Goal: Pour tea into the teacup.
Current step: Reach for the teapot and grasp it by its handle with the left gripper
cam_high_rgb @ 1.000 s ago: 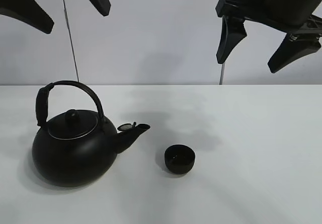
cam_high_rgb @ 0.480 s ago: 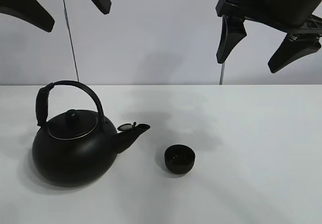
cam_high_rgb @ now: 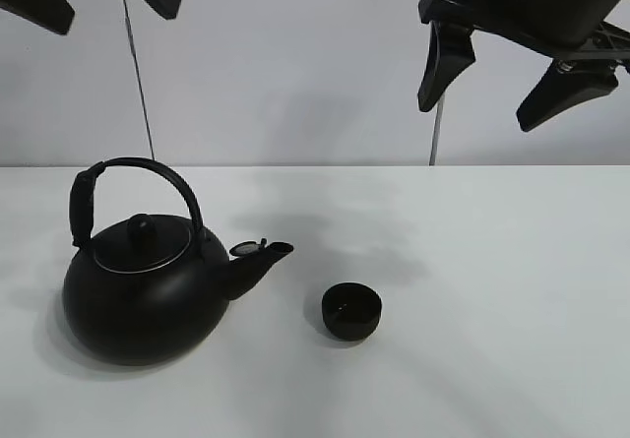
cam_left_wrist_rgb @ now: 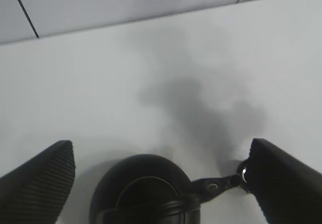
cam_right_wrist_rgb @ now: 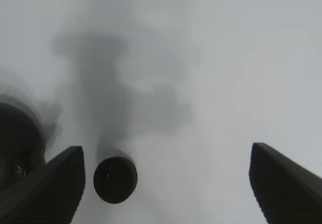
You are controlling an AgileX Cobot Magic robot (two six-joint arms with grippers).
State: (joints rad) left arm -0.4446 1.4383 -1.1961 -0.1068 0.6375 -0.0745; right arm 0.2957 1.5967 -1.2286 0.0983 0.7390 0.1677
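Observation:
The small black teacup [cam_high_rgb: 351, 311] stands upright on the white table, just right of the spout of the large black kettle [cam_high_rgb: 146, 295]. The kettle has an arched handle [cam_high_rgb: 138, 167] and a lidded top. My left gripper [cam_high_rgb: 118, 17] is open and empty, high above the kettle. The left wrist view shows its gripper [cam_left_wrist_rgb: 160, 144] over the kettle [cam_left_wrist_rgb: 141, 189]. My right gripper [cam_high_rgb: 476, 113] is open and empty, high above the table to the right of the cup. In the right wrist view, its gripper [cam_right_wrist_rgb: 166, 149] hangs over the table with the teacup [cam_right_wrist_rgb: 115, 178] near one finger.
The white table [cam_high_rgb: 492, 290] meets a grey-white back wall. Two thin dark vertical lines run down the wall behind the arms. The kettle's edge [cam_right_wrist_rgb: 17, 138] shows at the side of the right wrist view.
My left gripper has risen and shifted left, further out of the exterior view. My right gripper has moved slightly. Kettle and teacup have not moved.

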